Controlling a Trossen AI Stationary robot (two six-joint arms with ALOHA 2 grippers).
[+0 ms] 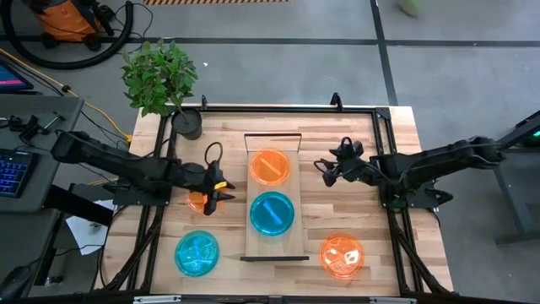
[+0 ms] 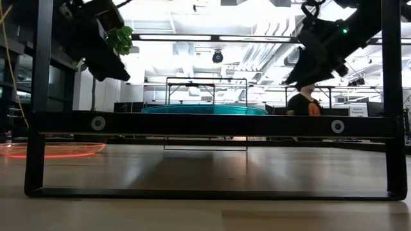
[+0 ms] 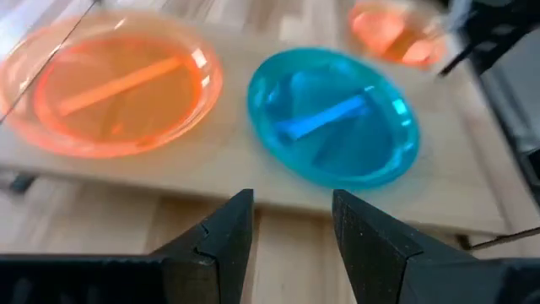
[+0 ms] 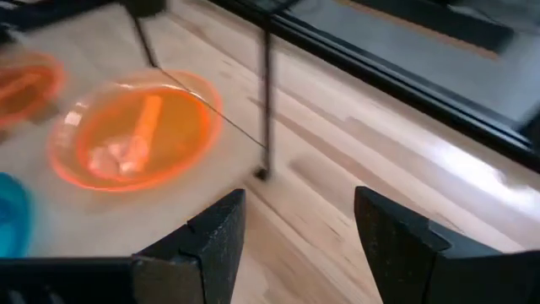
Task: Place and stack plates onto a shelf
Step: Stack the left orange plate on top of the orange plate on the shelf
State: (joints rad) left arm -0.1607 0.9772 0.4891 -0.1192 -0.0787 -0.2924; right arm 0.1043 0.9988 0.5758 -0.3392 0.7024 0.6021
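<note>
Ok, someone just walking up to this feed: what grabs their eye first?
Probably the bright plates: an orange plate and a cyan plate on the shelf, between both arms. The left gripper, open, hovers over another orange plate; the right gripper, also open, hangs beside the shelf.

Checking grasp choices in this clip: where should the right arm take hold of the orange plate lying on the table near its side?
Probably by the raised rim. The orange plate lies flat on the table, off the shelf, so only its edge offers a pinch. Bring the right gripper from above, one finger inside the rim and one outside, on the edge nearest that arm.
</note>
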